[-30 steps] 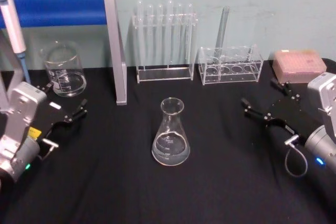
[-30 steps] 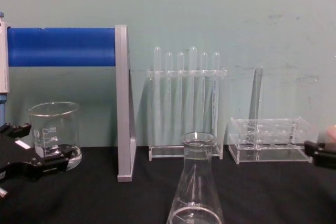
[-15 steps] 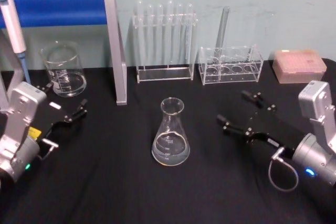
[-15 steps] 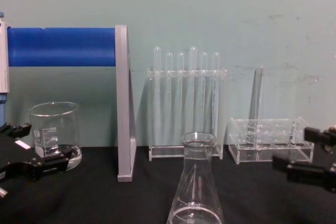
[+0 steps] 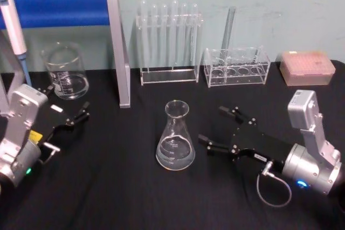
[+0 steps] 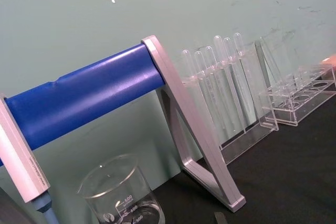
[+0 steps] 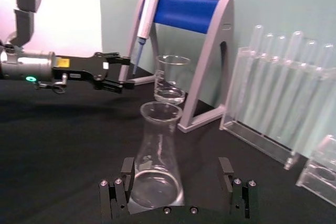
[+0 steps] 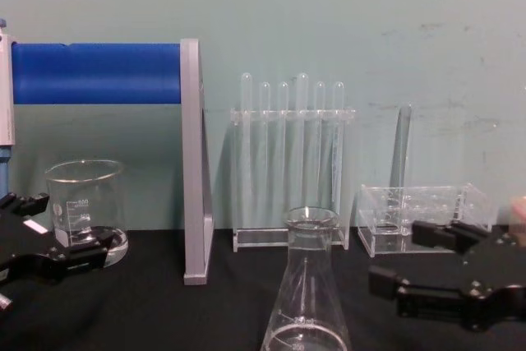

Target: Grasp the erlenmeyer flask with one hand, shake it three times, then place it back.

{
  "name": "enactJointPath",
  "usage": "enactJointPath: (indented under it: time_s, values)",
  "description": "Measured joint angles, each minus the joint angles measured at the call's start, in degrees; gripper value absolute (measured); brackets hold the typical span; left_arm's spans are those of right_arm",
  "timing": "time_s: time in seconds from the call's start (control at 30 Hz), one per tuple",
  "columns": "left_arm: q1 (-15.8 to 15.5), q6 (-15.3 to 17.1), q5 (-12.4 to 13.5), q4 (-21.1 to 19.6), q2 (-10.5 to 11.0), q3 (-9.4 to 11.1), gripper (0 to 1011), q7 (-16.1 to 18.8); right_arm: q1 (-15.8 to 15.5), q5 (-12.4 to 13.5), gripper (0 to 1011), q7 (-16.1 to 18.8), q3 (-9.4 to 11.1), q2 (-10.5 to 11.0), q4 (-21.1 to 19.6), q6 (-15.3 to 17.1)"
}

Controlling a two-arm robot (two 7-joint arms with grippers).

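Observation:
The erlenmeyer flask (image 5: pixel 175 143) stands upright on the black table, a little clear liquid in its wide base; the chest view has the flask (image 8: pixel 306 302) at the bottom middle. My right gripper (image 5: pixel 211 125) is open just to the flask's right, its fingers pointing at the flask without touching it. In the right wrist view the flask (image 7: pixel 156 161) stands a little ahead of the gap between the two spread fingers (image 7: pixel 120 184). In the chest view the right gripper (image 8: pixel 396 256) is low on the right. My left gripper (image 5: pixel 69 100) rests open at the table's left, by the beaker.
A glass beaker (image 5: pixel 66 72) stands at the back left under a pipette stand with a blue bar (image 5: pixel 62 8) and a hanging pipette (image 5: pixel 13 25). Behind the flask are a test tube rack (image 5: pixel 168 41), a second clear rack (image 5: pixel 236 67) and a pink tip box (image 5: pixel 306 67).
My right gripper has moved left across the table, from the right edge to just beside the flask, still open. The left arm and the flask have not moved.

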Motion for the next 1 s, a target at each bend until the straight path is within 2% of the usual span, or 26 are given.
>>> enactJointPath:
  time_s: [0.43, 1.0]
  values:
    - [0.0, 0.0, 0.0, 0.0, 0.0, 0.0, 1001, 0.0, 4.0, 1.4, 1003, 3.8, -2.9, -2.7, 4.0, 1.7]
    - [0.0, 0.0, 0.0, 0.0, 0.0, 0.0, 1001, 0.0, 8.6, 1.8, 1003, 4.5, -5.5, -5.9, 8.8, 2.3]
